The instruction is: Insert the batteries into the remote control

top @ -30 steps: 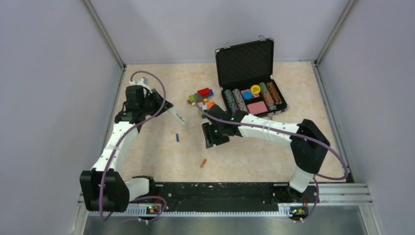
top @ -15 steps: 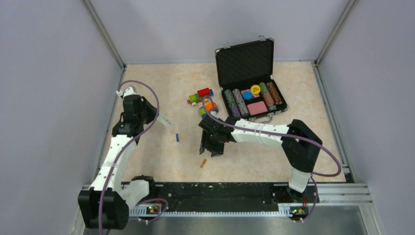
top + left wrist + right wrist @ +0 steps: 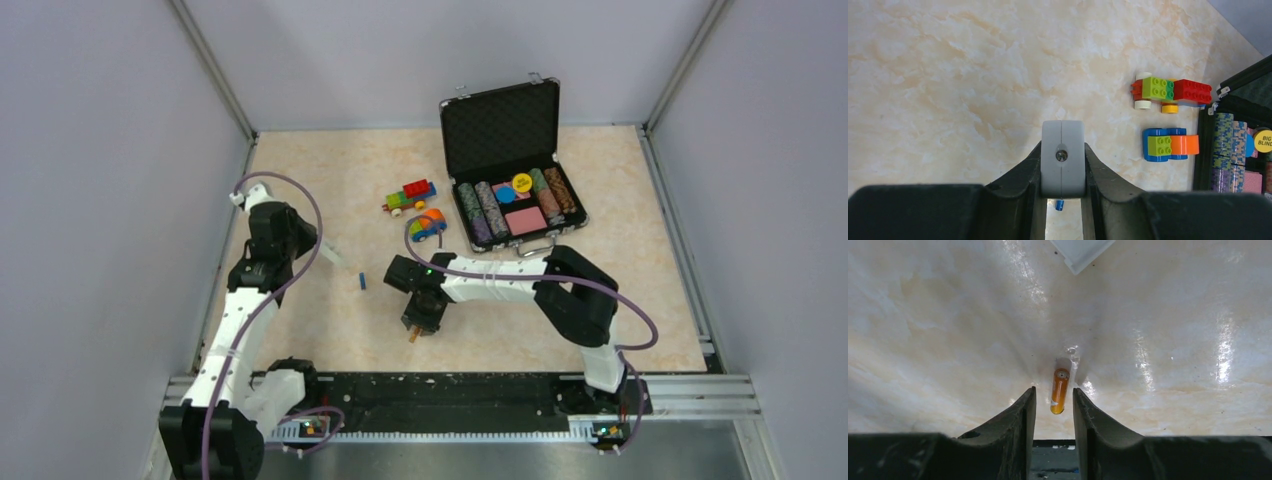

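**Left gripper holds remote; right gripper straddles orange battery**

Left gripper (image 3: pixel 1063 150): fingers clamped on the two long sides of the remote control (image 3: pixel 1063 165). Wrist view shows it end-on, a white end face with a small metal dot. From the top view the remote control (image 3: pixel 337 256) sticks out from the gripper toward the middle of the tabletop (image 3: pixel 300 170), held over the left part, not far from the left edge.

Blue battery (image 3: pixel 362 281): lies on the tabletop left of centre, just beyond the free end of the remote control. In the left wrist view it shows as a small blue tip (image 3: pixel 1059 204) below the remote control.

Right gripper (image 3: pixel 1054 390): low over the tabletop, fingers parted a little, one on each side of the orange battery (image 3: pixel 1060 390). A sliver of gap on both sides; nothing gripped. Orange battery lies flat, near the middle of the near edge (image 3: pixel 412 335).

White cover piece (image 3: pixel 1080 252): flat on the tabletop, beyond the orange battery in the right wrist view.

Two toy vehicles (image 3: pixel 410 195) (image 3: pixel 428 224) sit toward the far edge, near its middle. An open black case (image 3: pixel 500 125) of chips lies by the far right corner.
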Available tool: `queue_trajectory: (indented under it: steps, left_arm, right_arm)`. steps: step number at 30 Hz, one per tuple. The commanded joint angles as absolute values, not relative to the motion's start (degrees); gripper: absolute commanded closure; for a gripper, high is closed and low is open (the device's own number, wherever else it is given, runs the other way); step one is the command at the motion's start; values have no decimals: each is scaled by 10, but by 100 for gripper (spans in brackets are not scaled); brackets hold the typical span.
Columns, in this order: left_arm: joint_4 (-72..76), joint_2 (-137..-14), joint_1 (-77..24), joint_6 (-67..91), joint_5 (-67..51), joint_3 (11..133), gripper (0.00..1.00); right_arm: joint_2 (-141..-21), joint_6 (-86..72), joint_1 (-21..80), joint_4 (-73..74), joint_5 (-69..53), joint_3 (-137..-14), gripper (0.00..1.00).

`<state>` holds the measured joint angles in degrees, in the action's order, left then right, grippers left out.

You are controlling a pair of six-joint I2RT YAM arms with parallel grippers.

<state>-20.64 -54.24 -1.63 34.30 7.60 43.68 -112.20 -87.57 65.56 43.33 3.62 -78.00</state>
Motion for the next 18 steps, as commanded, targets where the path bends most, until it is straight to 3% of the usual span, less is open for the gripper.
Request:
queue_trajectory:
  steps: [1,7,10,14,18]
  left_arm:
    - [-183,-526,-17,342,88,434,100]
    - [-178,-529,-17,345,84,431,100]
    - [-176,-531,-17,348,80,429,100]
    - [-169,-533,-17,350,64,424,100]
    - [-158,-535,-17,340,-2,428,100]
  right_arm:
    - [-1139,-912,662,475,67,-817,69]
    - [-1153,-916,663,490,70,-823,73]
    - [-1152,-918,662,493,75,-820,81]
    - [-1149,-898,662,489,87,-824,100]
    - [-1122,-842,662,489,157,-845,100]
